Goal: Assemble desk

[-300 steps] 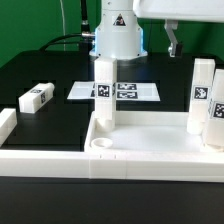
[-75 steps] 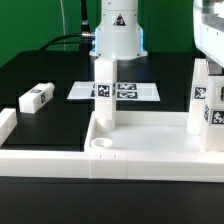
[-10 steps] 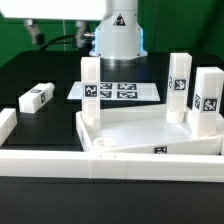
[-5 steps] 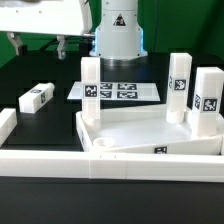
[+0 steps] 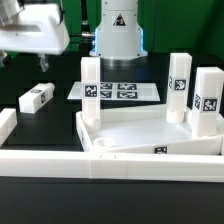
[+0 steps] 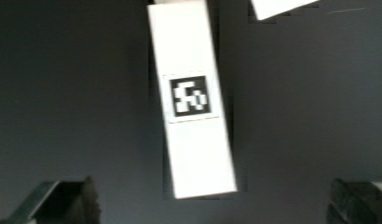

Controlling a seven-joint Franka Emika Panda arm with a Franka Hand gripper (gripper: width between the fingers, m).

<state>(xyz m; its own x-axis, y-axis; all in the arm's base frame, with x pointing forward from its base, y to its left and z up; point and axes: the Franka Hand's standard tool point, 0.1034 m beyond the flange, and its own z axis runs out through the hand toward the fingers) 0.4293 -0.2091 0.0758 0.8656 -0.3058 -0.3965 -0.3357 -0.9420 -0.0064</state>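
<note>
The white desk top [image 5: 130, 132] lies upside down in front, slightly turned. Three tag-marked legs stand in it: one at the exterior view's left [image 5: 91, 84] and two at the right [image 5: 179, 86] [image 5: 208, 101]. A fourth leg [image 5: 37, 97] lies loose on the black table at the left. My gripper [image 5: 25, 62] hangs above that leg, open and empty. In the wrist view the loose leg [image 6: 193, 95] lies lengthwise between my spread fingertips [image 6: 63, 202], and the gripper [image 6: 214, 205] is still above it, not touching.
The marker board [image 5: 115, 91] lies flat behind the desk top; its corner shows in the wrist view [image 6: 286, 6]. White border rails run along the front [image 5: 50, 160] and the left [image 5: 6, 122]. The robot base [image 5: 118, 35] stands at the back.
My arm has swung to the exterior view's left and lowered over the loose leg. Since the older frames the desk top has turned and the right side holds two standing legs.
</note>
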